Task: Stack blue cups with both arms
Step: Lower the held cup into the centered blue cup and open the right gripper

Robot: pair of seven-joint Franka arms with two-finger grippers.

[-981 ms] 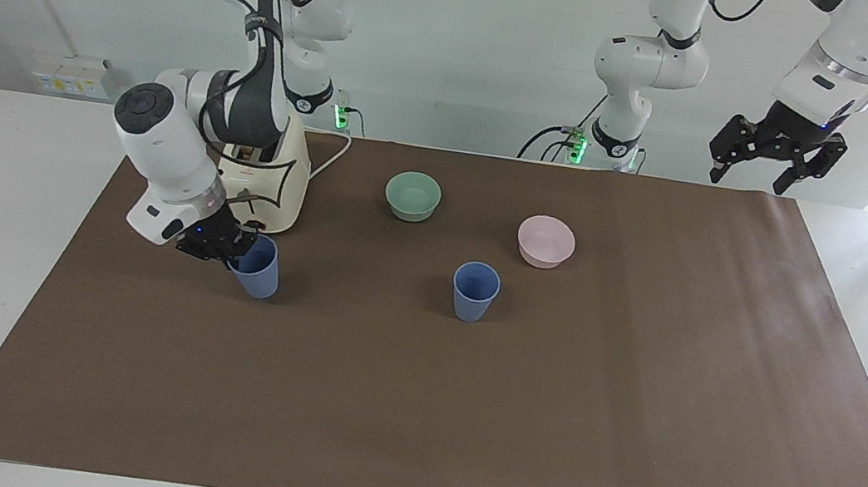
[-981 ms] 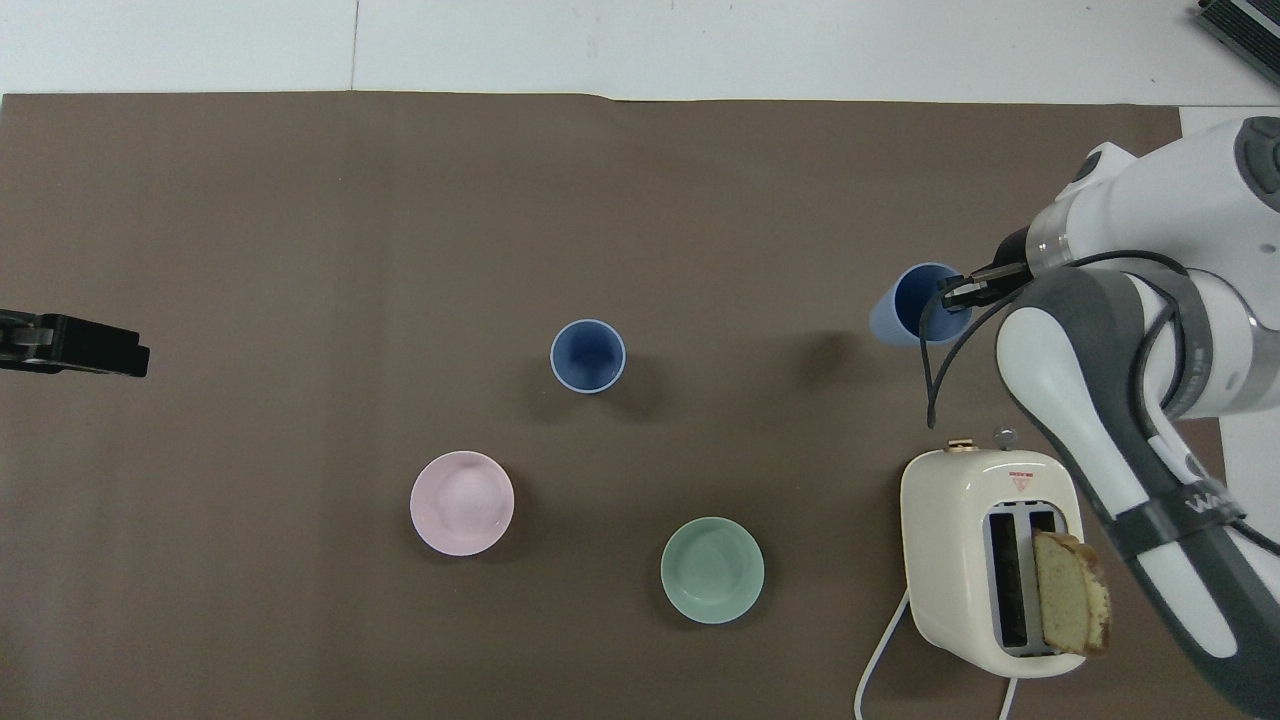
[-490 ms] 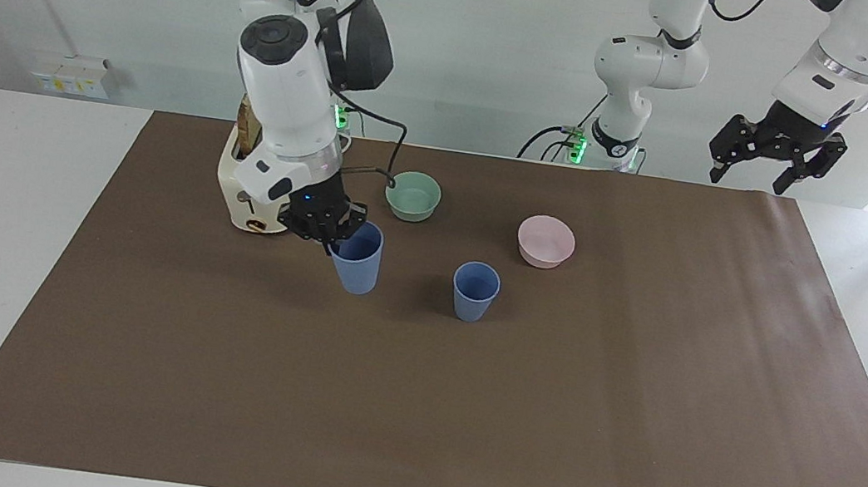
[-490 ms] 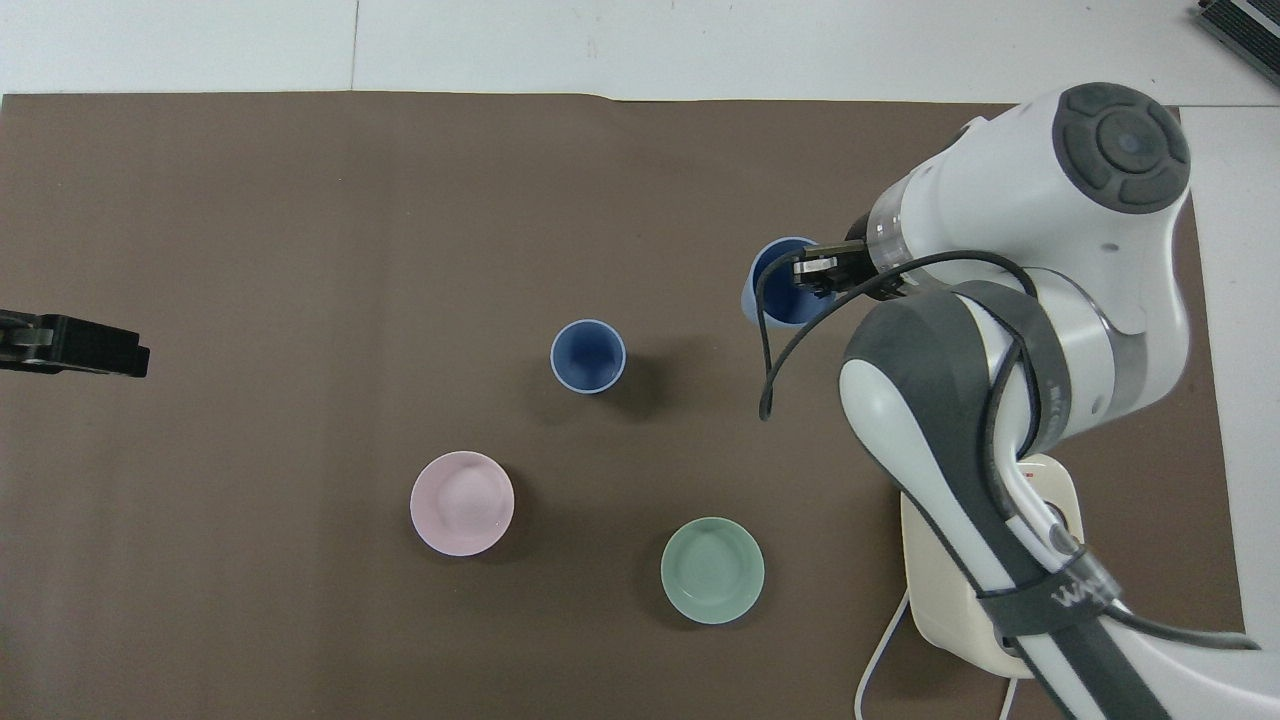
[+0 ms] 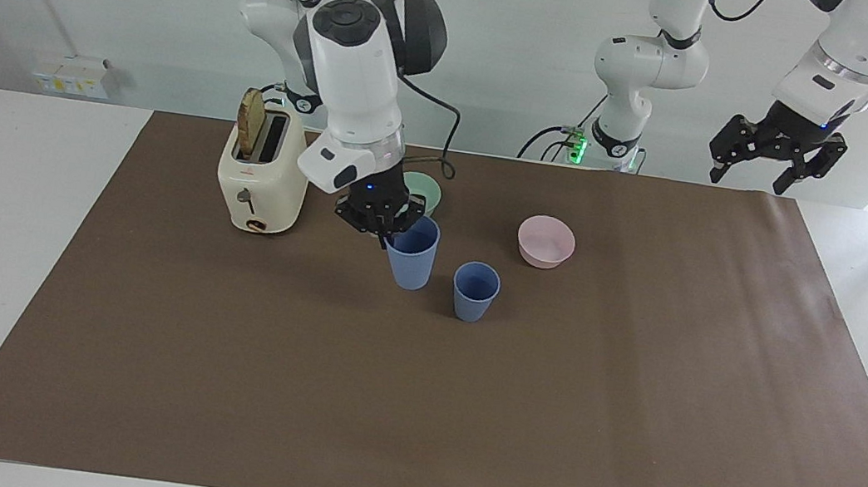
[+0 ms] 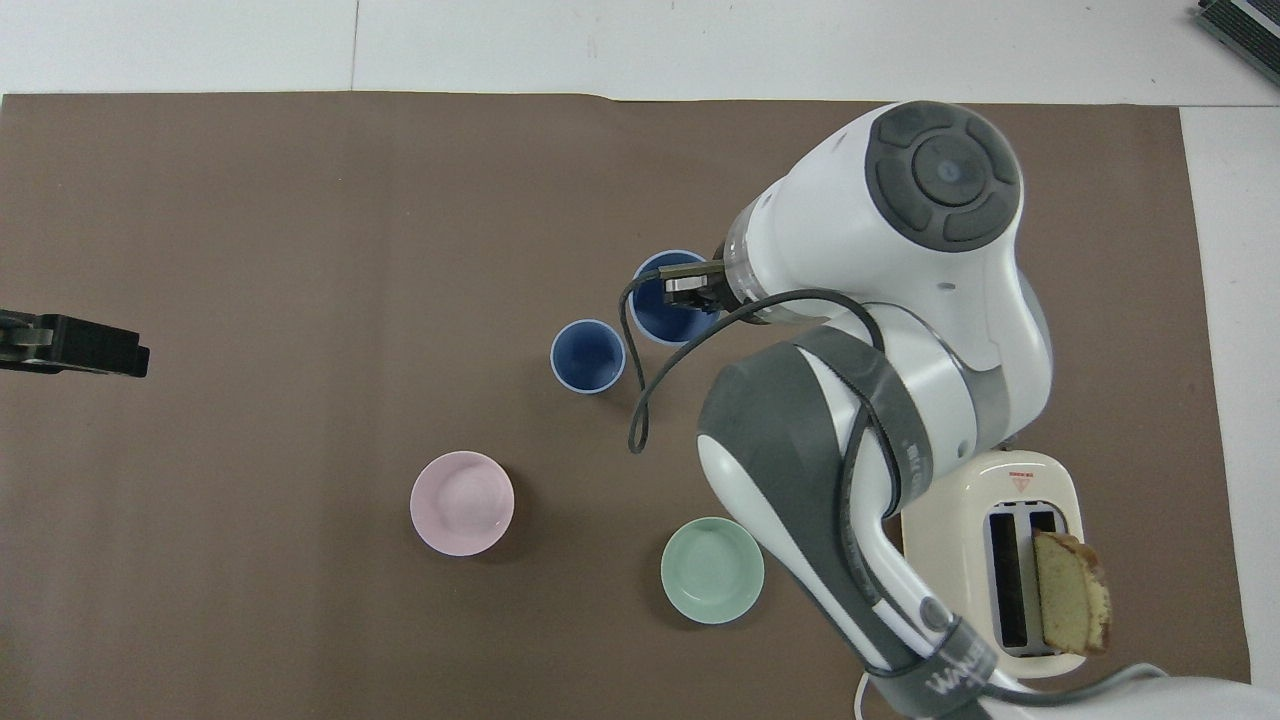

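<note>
the right pincer point(image 5: 384, 235) pinches the rim of a carried blue cup point(image 5: 411, 253), hanging upright to drop into the standing blue cup point(image 5: 474, 292) at its 4 o'clock in the facing view. the left pincer point(image 5: 775, 153) waits wide, raised over the table edge.

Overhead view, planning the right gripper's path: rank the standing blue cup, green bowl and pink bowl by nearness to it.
From the right gripper:
1. Standing blue cup, beside the held one.
2. Green bowl, nearer the robots.
3. Pink bowl, toward the left arm's end.
</note>
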